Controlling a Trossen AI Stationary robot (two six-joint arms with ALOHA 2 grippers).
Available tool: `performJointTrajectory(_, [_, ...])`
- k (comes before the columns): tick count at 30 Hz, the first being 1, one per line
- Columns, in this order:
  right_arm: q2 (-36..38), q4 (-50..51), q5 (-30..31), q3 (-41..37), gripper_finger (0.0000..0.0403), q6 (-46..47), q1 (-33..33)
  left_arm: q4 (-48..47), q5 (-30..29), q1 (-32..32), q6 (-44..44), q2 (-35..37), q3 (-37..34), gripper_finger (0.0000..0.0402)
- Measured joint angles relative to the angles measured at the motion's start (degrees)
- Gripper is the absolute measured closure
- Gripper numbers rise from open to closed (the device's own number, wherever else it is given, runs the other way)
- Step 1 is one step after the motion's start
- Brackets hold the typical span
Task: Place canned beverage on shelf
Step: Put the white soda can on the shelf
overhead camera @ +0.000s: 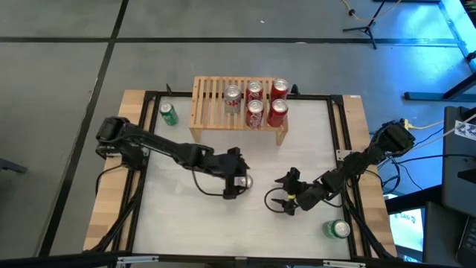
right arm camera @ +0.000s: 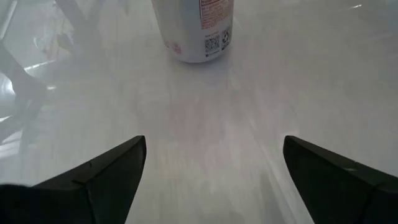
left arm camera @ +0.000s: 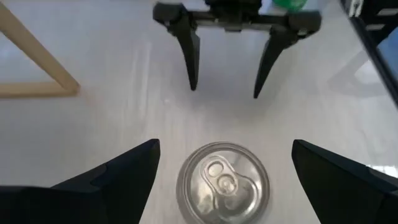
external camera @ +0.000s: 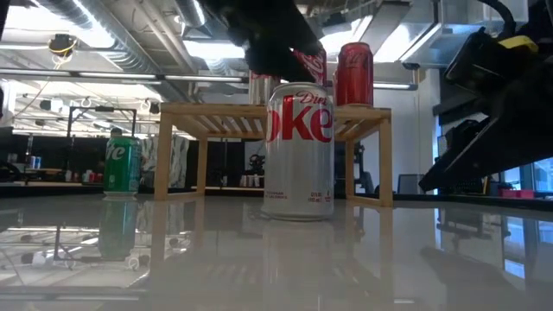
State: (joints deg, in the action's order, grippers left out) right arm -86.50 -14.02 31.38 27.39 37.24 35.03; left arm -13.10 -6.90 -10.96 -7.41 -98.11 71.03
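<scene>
Silver Diet Coke can (external camera: 298,151) standing upright on the white desk (overhead camera: 186,216), right under the left gripper (overhead camera: 239,181). Plain silver body, red lettering, nutrition panel and barcode low on one side in the right wrist view (right arm camera: 196,28). Shiny top with the pull tab still flat, unopened, sitting squarely between the two dark fingers (left arm camera: 112,180) in the left wrist view (left arm camera: 222,183). Jaws wide apart there, one on each side of the can, not touching it.

Right gripper (overhead camera: 281,201) just beside it, pointed at the can, jaws also spread wide and holding nothing. Visible head-on in the left wrist view (left arm camera: 227,59), just past the can.

Shelf (overhead camera: 212,112) well beyond both sets of jaws, at the far edge of the desk. Light wood, slatted top, solid side legs. Five cans already on it, bunched toward one end: one silver (overhead camera: 233,97) and four red ones (overhead camera: 278,112), all upright.

Green can (overhead camera: 169,113) standing on the desk just beside the shelf's other end, out past the left arm. Another green can (overhead camera: 338,228) behind the right jaws near the desk's front corner, standing upright.
</scene>
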Motion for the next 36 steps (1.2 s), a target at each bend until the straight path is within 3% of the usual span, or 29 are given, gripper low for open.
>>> performJointTrajectory(12, [0.00, -1.35, -0.09, 0.01, 0.0029, 0.00, -0.02, -6.42, -1.84, -0.13, -0.17, -4.54, 3.32, 0.0047])
performJointTrajectory(29, [0.00, -2.41, -0.52, 0.03, 0.0029, -0.07, -0.02, -6.59, -1.07, -0.37, 0.02, -8.56, 3.32, 0.0047])
performJointTrajectory(36, [0.00, -2.41, -0.50, 0.03, 0.0029, -0.18, -0.02, -6.41, -1.21, -1.04, 1.93, -8.52, 3.32, 0.0097])
